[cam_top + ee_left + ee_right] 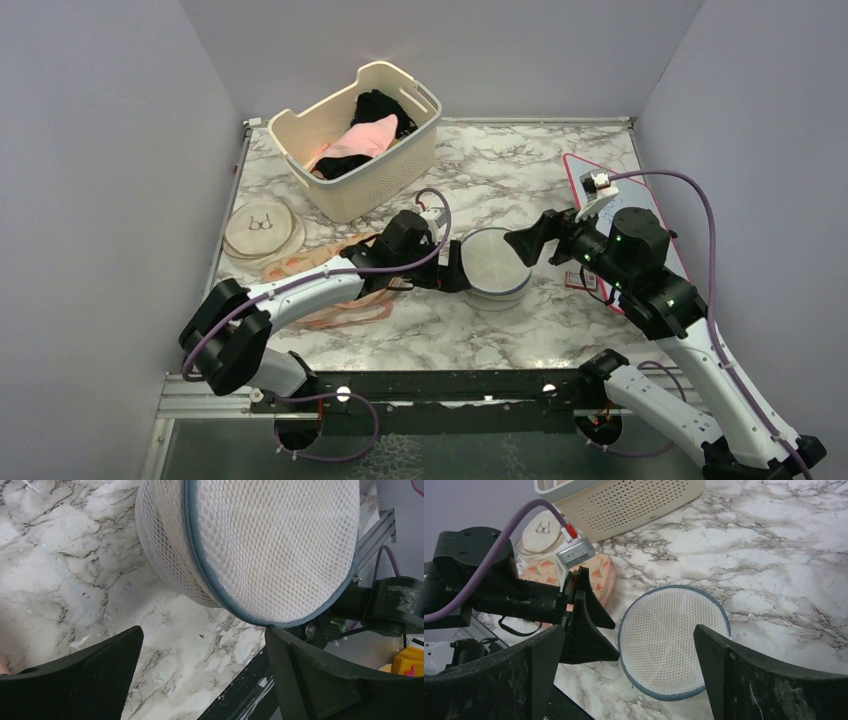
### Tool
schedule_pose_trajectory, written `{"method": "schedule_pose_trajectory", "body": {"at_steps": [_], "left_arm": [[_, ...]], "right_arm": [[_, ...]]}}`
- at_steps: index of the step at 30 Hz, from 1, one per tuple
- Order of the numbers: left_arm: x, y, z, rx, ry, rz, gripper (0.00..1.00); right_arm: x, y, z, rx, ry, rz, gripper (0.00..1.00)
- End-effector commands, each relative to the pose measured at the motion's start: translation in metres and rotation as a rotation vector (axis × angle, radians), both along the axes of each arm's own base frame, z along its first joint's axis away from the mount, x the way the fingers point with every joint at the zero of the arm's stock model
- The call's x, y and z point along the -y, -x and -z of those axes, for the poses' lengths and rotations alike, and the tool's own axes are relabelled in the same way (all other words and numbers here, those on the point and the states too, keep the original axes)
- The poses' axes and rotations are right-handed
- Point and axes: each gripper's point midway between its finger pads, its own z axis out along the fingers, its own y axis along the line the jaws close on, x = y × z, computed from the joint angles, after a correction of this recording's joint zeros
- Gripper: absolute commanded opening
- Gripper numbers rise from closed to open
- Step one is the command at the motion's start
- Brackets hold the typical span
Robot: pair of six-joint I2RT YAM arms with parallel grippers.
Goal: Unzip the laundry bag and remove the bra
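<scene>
Robotics lab test cell: plain grey panels [100, 150] are enclosing a marble-patterned tabletop [520, 170], a cabled left arm [310, 285] and right arm [700, 350] are standing on a black rail [450, 385], and a cream laundry basket [385, 180] is sitting behind.

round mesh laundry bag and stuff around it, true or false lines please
The round white mesh laundry bag lies on the marble table between the left claw and right claw. True.
Its blue-grey zip is open. False: it looks closed.
The right claw is shut on the bag. False: its jaws stand open.
The cream perforated basket holds pink and black clothes. True.
The flat cream disc with a glasses drawing is in the basket. False: on the table.
</scene>
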Motion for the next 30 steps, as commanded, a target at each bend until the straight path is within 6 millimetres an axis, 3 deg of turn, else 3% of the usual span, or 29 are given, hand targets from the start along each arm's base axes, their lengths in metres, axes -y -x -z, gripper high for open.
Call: {"method": "schedule_pose_trajectory", "body": {"at_steps": [1, 4, 9, 21, 24, 27, 30], "left_arm": [[0.025, -0.022, -0.02, 0.057, 0.1, -0.047, 0.83], [0.033, -0.027, -0.024, 0.062, 0.137, -0.052, 0.83], [0.034, -0.026, -0.037, 0.103, 0.162, -0.052, 0.99], [0.026, -0.032, -0.038, 0.144, 0.129, -0.089, 0.98], [0.031, -0.04, -0.028, 0.133, 0.085, -0.089, 0.79], [0.037, -0.046, -0.022, 0.13, 0.079, -0.09, 0.67], [0.039, -0.044, -0.014, 0.109, 0.081, -0.082, 0.49]], "right_arm": [[0.0, 0.011, 0.017, -0.06, 0.013, -0.028, 1.0], [-0.002, 0.013, 0.028, -0.091, 0.019, -0.042, 1.0], [-0.005, 0.012, 0.037, -0.125, 0.021, -0.052, 1.0], [-0.006, 0.001, 0.044, -0.172, 0.064, -0.03, 1.0], [-0.002, 0.001, 0.043, -0.183, 0.062, -0.004, 1.0], [0.001, 0.004, 0.041, -0.176, 0.037, 0.019, 1.0], [0.004, 0.008, 0.037, -0.148, 0.02, 0.021, 1.0]]}}
